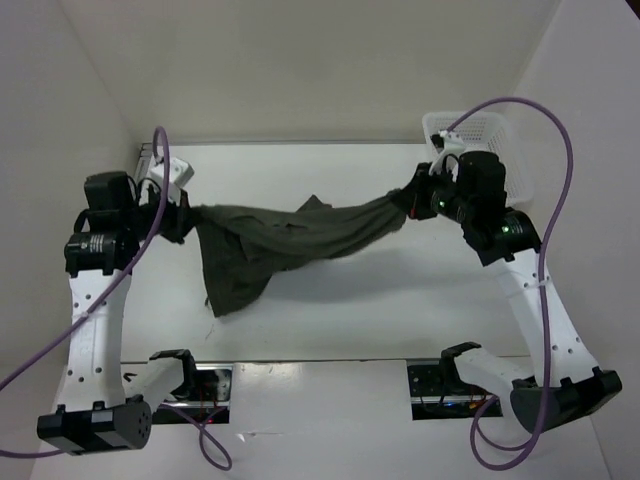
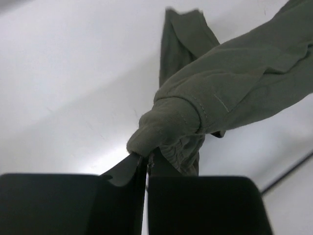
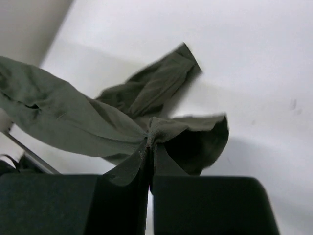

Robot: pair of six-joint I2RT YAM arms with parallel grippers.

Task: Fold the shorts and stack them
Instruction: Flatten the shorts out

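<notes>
1. The shorts (image 1: pixel 290 235), dark olive cloth, hang stretched between the two arms above the white table (image 1: pixel 330 300), around the middle of the work area.
2. Left gripper (image 1: pixel 186 216): jaws pressed together on the left end of the cloth. The wrist view shows its black fingers (image 2: pixel 124 171) closed, with a bunched wad of stitched, gathered fabric pinched at their tips.
3. Right gripper (image 1: pixel 412 203): jaws likewise clamped, on the right end of the cloth. In its wrist view a thin fold is caught between the fingers (image 3: pixel 168 166), and a loose flap curls open just right of them.
4. Between the two grips the fabric twists into a band. It is narrow near the right gripper and broader toward the left.
5. A wide section droops from the left half of the shorts, hanging toward the near edge of the table. I cannot tell from above whether its lower hem touches the surface.
6. A white mesh basket (image 1: pixel 478 130) sits at the far right corner, behind the right arm. It is apart from the cloth.
7. A purple cable (image 1: pixel 565 190) loops off the right arm, and another runs from the left arm.
</notes>
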